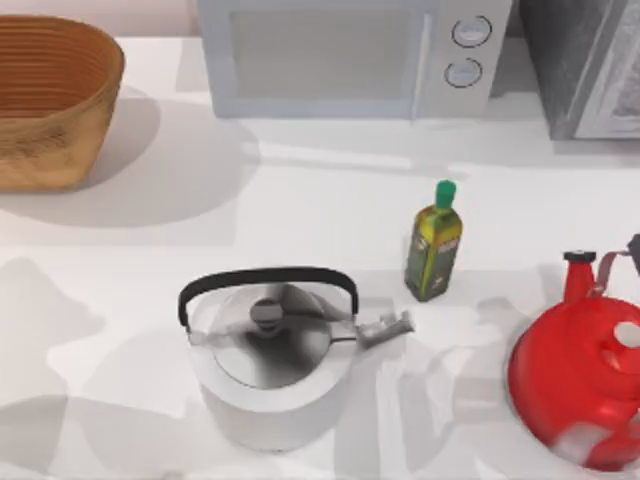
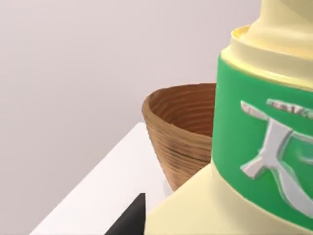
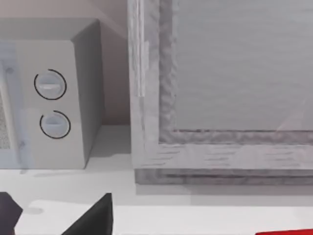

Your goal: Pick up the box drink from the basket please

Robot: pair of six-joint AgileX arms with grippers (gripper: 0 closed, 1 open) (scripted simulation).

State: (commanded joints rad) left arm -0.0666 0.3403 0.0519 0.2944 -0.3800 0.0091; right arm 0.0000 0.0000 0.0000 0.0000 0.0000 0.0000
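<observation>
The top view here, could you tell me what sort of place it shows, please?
Most likely a rendered kitchen counter: a microwave stands at the back of the white table, with a steel kettle, a red kettle and an olive oil bottle in front.

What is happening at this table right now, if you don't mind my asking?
The left gripper appears to be holding the box drink close to its wrist camera, clear of the basket, which stands at the table's far left corner. The right gripper is open and idle, facing the microwave and a grey appliance.
</observation>
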